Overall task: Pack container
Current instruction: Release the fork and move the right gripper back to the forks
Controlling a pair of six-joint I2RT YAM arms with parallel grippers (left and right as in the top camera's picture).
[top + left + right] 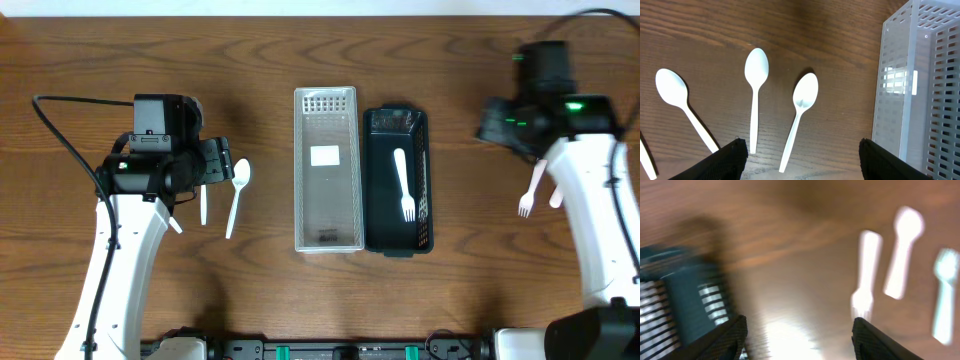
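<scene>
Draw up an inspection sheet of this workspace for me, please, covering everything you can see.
Surface: brown wooden table.
Job's things: clear slotted container and dark container side by side at centre. One white fork lies in the dark one. Four white utensils, at least three of them spoons, lie on the table at the left. White utensils lie at the right, partly hidden by the right arm.
Clutter: nothing seen.
Grippers: left gripper open and empty, above the spoons. Right gripper open and empty; its view is blurred.
Cables: black cable loops off the left arm; a second cable runs at the right arm.
Surroundings: dark rail along the near edge.
</scene>
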